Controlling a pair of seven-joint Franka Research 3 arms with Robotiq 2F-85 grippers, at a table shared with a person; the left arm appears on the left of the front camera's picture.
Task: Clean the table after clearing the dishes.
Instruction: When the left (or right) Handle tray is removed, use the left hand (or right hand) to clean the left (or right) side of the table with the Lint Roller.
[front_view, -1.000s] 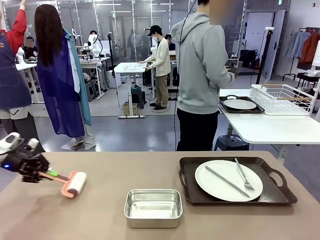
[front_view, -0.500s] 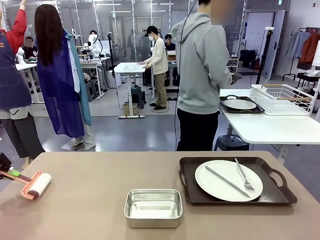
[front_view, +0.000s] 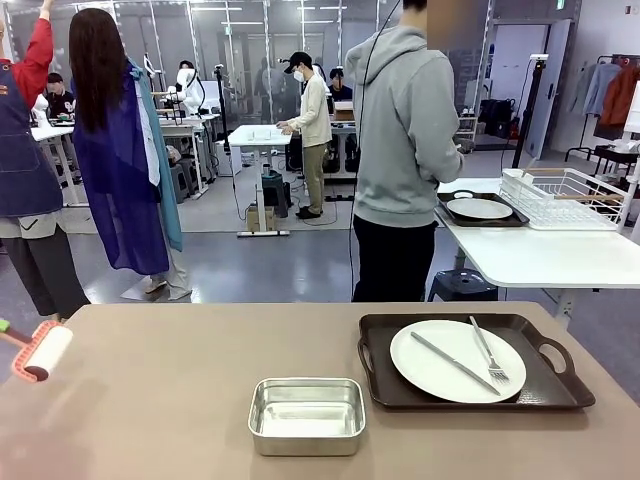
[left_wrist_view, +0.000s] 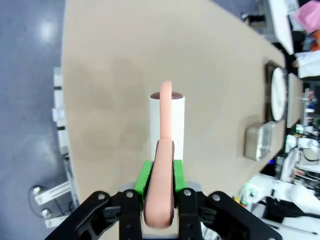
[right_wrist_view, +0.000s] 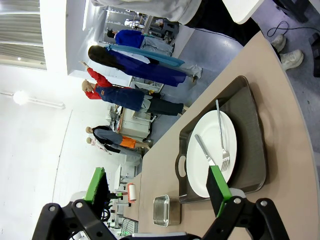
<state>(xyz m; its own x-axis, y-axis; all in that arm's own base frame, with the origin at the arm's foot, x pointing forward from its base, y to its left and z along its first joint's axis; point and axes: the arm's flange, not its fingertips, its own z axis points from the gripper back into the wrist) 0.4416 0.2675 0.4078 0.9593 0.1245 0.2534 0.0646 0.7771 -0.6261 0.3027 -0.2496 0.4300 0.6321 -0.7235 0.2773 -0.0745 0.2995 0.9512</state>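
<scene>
On the beige-brown table (front_view: 180, 400), near its front edge and about at the middle, stands a small silver pan (front_view: 306, 415); I give all places from it. Just to the right of the pan, and a little farther from the robot, lies a dark brown tray (front_view: 545, 385) with handles. It carries a round white plate (front_view: 440, 372). On the plate a knife (front_view: 452, 362) and a fork (front_view: 488, 356) lie side by side, the fork to the right of the knife.

Far to the left of the pan, at the left edge of the table, is a lint roller (front_view: 42, 353) with a white roll and a pink frame. Its handle runs out of the picture. The left gripper (left_wrist_view: 161, 182) is closed firmly on this pink handle, with the green pads (left_wrist_view: 144, 176) on both sides of it. The roll is over the table top, close to the edge; whether it touches the top I cannot tell.

The right gripper (right_wrist_view: 156, 175) has its jaws wide apart with nothing between them. It looks at the tray from the side away from the pan.

Well beyond the pan and to the right stands a white table (front_view: 540, 260). It bears a second tray (front_view: 519, 219) with a second plate (front_view: 480, 208), and beside them a white wire rack (front_view: 565, 195). A person (front_view: 400, 150) in a grey hoodie stands at that table, with the back to the robot.
</scene>
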